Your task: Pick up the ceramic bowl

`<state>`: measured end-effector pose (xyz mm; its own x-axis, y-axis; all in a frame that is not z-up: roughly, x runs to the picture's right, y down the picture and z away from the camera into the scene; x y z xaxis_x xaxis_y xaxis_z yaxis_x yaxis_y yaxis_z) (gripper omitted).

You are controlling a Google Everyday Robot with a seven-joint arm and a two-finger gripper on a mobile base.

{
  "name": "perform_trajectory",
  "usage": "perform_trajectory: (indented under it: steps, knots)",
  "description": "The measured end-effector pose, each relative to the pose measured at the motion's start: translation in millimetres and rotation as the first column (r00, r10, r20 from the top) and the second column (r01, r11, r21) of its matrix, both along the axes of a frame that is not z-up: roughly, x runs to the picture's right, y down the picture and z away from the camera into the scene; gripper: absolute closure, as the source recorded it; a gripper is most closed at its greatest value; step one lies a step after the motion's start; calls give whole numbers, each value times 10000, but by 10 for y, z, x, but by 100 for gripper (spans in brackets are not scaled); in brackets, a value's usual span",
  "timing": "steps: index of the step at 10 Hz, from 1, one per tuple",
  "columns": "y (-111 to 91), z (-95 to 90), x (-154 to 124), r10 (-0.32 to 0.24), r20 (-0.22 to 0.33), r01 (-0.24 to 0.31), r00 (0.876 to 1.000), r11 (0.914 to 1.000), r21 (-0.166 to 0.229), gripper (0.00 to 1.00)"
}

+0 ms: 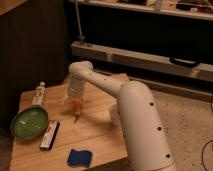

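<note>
End effector (76, 109) low over tabletop (97, 134) ctr; whether apart or together, can't tell. Ceramic bowl (29, 123) upright nr left edge, well apart from it.

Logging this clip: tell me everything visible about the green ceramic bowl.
The ceramic bowl is wide, shallow and round, green with a glossy glaze and darker rim. It sits upright, apparently empty, near the image-left edge of the wooden table. A white tube lies just behind it and a white-and-red bar with a black side close beside it; whether either touches cannot be told. The gripper hangs over the table's middle, well apart from the bowl.
</note>
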<state>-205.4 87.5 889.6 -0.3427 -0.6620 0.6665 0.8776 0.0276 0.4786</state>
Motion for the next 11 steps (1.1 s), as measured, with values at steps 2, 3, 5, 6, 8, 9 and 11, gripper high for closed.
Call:
perform_trajectory:
  steps: [2, 3, 5, 6, 8, 9, 11]
  knots:
    - [2, -5, 3, -15, 1, 15, 10000, 10000, 8, 20]
    - [-23, -42, 1, 24, 75, -25, 10000, 9999, 139, 20]
    - [-169, -244, 46, 337, 393, -373, 9987, 9948, 952, 20]
    - [-282, -411, 34, 507, 525, -574, 9973, 9891, 1354, 20]
    - [-594, -801, 7, 847, 709, -979, 9939, 9728, 2099, 20]
    - [-663, -882, 26, 941, 705, -1078, 9931, 9683, 2255, 20]
    - [-674, -911, -5, 927, 743, -1075, 9929, 9673, 2296, 20]
